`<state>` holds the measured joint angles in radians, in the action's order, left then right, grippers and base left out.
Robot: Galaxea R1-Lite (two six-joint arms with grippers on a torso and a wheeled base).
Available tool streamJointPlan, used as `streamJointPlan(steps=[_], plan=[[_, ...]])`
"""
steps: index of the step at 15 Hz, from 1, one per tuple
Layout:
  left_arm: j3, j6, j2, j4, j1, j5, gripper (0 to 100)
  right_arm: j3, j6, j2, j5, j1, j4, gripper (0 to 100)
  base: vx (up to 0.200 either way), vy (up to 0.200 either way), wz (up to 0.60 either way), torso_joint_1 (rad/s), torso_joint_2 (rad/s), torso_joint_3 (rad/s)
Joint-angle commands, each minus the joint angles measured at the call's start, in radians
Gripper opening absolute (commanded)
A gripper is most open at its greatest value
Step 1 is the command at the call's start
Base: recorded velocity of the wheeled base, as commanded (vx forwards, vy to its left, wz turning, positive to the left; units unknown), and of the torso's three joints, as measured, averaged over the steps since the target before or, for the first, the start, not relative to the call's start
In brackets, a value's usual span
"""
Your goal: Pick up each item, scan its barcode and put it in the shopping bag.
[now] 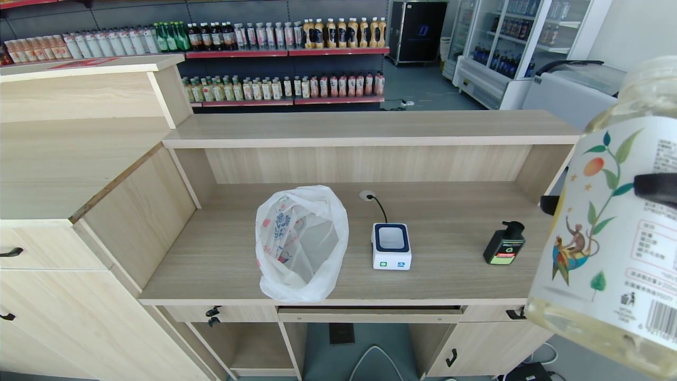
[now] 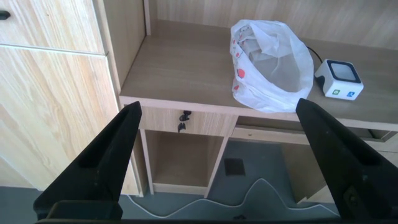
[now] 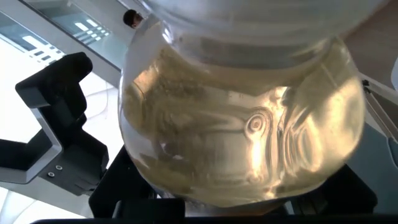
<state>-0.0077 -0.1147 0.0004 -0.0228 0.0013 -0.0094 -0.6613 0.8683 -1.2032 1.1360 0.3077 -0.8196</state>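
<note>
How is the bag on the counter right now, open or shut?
Open. The bag sits with its mouth gaping wide toward the front edge of the counter, so its inside shows.

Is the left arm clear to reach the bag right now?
Probably yes: the left gripper is open and empty, and the bag sits open on the counter ahead, with nothing between them.

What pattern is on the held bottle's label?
Bottle: white label with a green leafy stem, an orange fruit and a monkey; best in head view.
</note>
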Motion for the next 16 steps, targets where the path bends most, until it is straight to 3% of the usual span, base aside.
streamJointPlan(steps=[1, 3, 6, 9, 12, 13, 16], plan=[[0.0, 0.0, 0.0, 0.0, 0.0, 0.0, 100, -0.001, -0.017, -0.015, -0.004, -0.079, -0.001, 0, 0.0, 0.0, 0.0, 0.0, 0.0, 0.0], [0.0, 0.0, 0.0, 0.0, 0.0, 0.0, 100, 0.023, -0.137, -0.052, -0.039, -0.239, -0.001, 0, 0.0, 0.0, 0.0, 0.0, 0.0, 0.0], [0.0, 0.0, 0.0, 0.0, 0.0, 0.0, 100, 0.054, -0.341, -0.134, -0.245, -0.366, 0.0, 0, 0.0, 0.0, 0.0, 0.0, 0.0, 0.0], [0.0, 0.0, 0.0, 0.0, 0.0, 0.002, 100, 0.045, -0.68, -0.285, -0.797, -0.38, -0.001, 0, 0.0, 0.0, 0.0, 0.0, 0.0, 0.0], [0.0, 0.0, 0.0, 0.0, 0.0, 0.0, 100, 0.063, -0.873, -0.317, -0.886, -0.358, -0.032, 0, 0.0, 0.0, 0.0, 0.0, 0.0, 0.0], [0.0, 0.0, 0.0, 0.0, 0.0, 0.0, 100, 0.083, -1.045, -0.338, -0.93, -0.357, -0.079, 0, 0.0, 0.0, 0.0, 0.0, 0.0, 0.0], [0.0, 0.0, 0.0, 0.0, 0.0, 0.0, 100, 0.1, -1.309, -0.349, -1.007, -0.366, -0.101, 0, 0.0, 0.0, 0.0, 0.0, 0.0, 0.0]])
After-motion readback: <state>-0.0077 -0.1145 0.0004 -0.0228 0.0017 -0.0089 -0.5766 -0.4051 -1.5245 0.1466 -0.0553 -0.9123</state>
